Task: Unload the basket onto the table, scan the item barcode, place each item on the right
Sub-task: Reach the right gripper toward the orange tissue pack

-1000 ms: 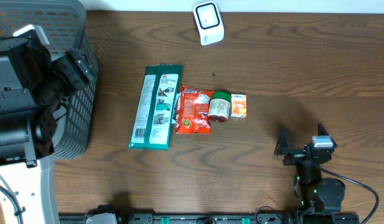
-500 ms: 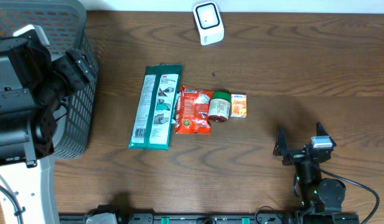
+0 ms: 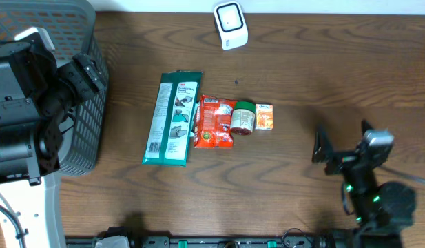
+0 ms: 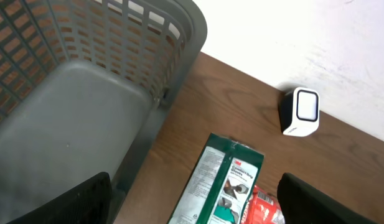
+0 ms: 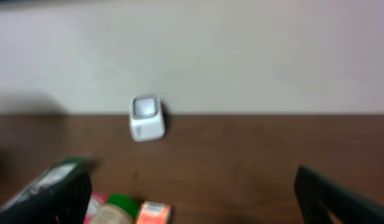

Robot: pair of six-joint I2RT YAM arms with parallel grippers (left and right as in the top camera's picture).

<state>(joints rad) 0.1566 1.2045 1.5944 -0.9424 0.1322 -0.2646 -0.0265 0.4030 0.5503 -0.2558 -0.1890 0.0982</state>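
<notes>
A row of items lies mid-table: a long green package point(image 3: 173, 118), a red packet point(image 3: 214, 122), a green-lidded jar point(image 3: 242, 117) and a small orange box point(image 3: 264, 117). The white barcode scanner point(image 3: 231, 25) stands at the table's far edge. My left gripper point(image 3: 87, 71) hangs open over the basket's right wall, holding nothing; its wrist view shows the green package point(image 4: 223, 180) and the scanner point(image 4: 302, 112). My right gripper point(image 3: 344, 141) is open and empty at the front right, well clear of the orange box point(image 5: 153, 213). The scanner point(image 5: 145, 117) looks blurred there.
A grey slatted basket point(image 3: 85, 148) fills the far left, partly under the left arm; its rim point(image 4: 179, 31) shows in the left wrist view. A pale wall runs behind the table. Bare wood lies between the items and the right gripper.
My right gripper has shifted to the right and a little toward the far edge, still open. The left arm and the items have not moved.
</notes>
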